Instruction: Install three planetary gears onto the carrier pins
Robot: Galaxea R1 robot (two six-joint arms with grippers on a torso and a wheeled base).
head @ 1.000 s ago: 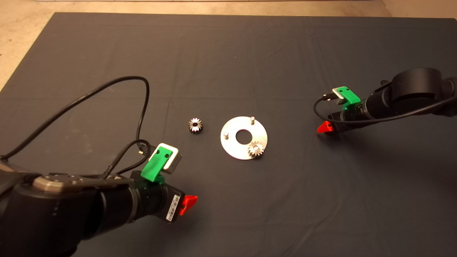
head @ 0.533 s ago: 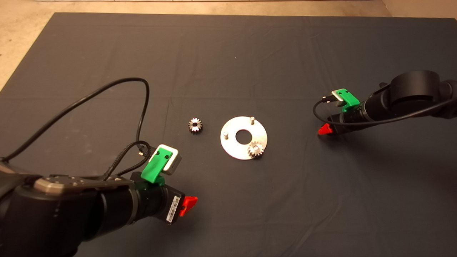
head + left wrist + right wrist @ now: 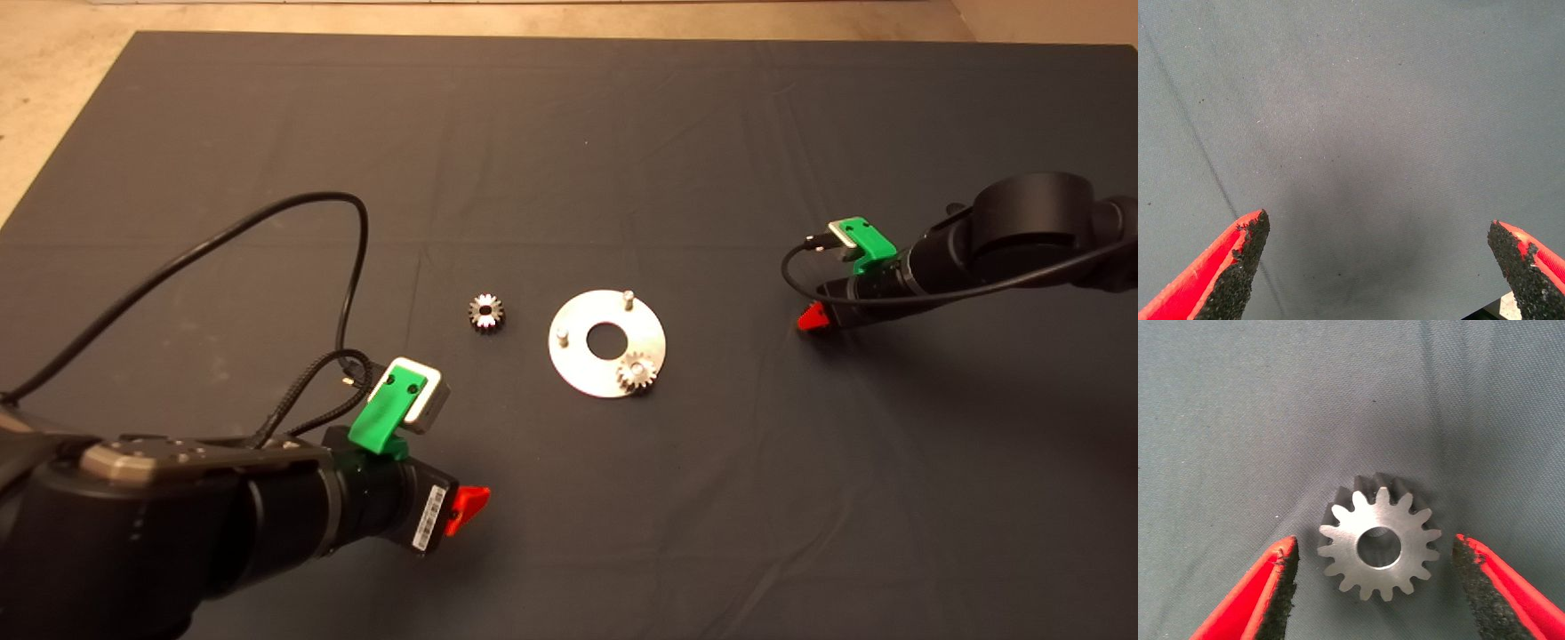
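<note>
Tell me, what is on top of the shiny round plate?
The plate carries one gear sitting over a pin, hiding that pin's base, and two bare pins.

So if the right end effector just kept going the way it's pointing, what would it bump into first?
Most likely the loose gear lying flat on the mat. It sits between the open fingers of the right end effector, apart from both. How close they are is unclear.

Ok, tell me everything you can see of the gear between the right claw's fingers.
The small silvery-grey metal spur gear lies flat on the dark mat, its smooth machined face up, with pointed teeth all round and a round centre bore. It sits between the red fingers of the right claw, which stand open on either side without touching it. Only the mat touches it.
</note>
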